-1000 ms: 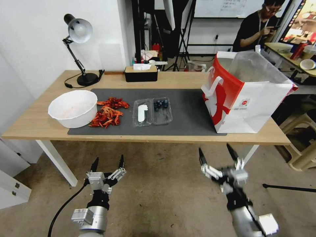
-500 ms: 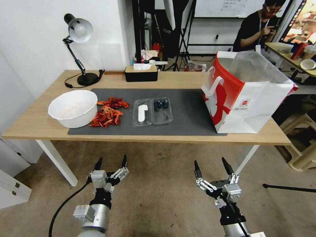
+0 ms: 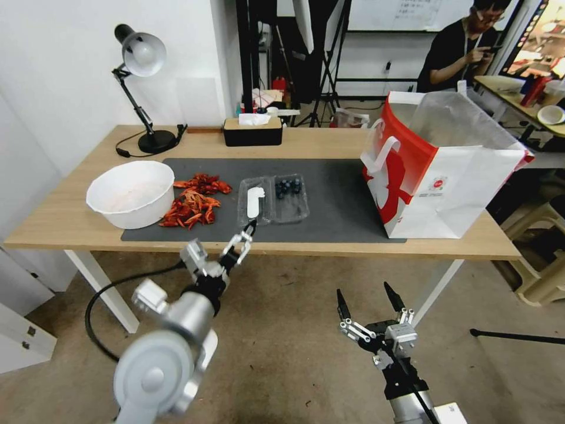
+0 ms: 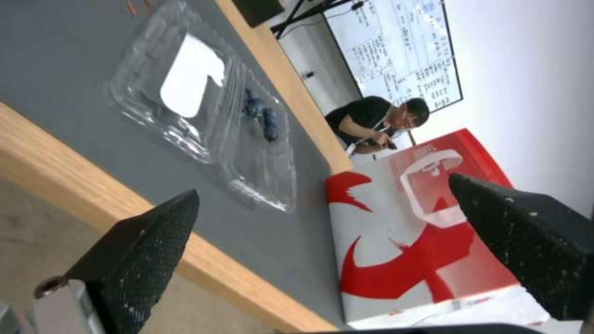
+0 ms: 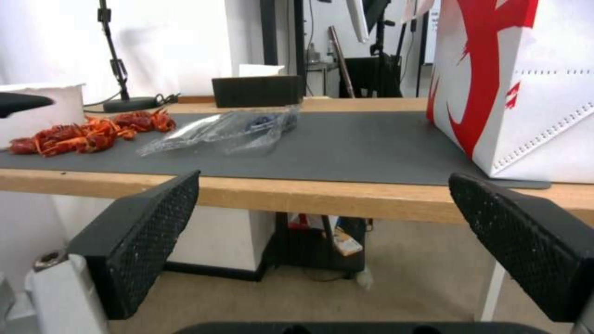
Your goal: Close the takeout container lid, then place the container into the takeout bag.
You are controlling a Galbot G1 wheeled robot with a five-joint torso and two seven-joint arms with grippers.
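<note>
The takeout container [image 3: 289,194] lies open on the grey mat, with dark blueberries in its right half. Its lid [image 3: 255,202] lies flat to the left and bears a white label. In the left wrist view the lid [image 4: 189,76] and the container [image 4: 263,118] lie just ahead. The takeout bag [image 3: 441,171] stands upright and open at the table's right end. My left gripper [image 3: 235,241] is open, raised to the table's front edge just before the lid. My right gripper [image 3: 364,290] is open too, low in front of the table.
A white bowl [image 3: 130,193] and a pile of red crayfish [image 3: 193,200] sit left of the container. A black tissue box [image 3: 252,132] and a desk lamp [image 3: 144,56] stand at the back. Bare mat [image 3: 335,188] lies between the container and the bag.
My left arm has risen and swung forward from below the table to its front edge near the lid. My right gripper has sunk a little lower.
</note>
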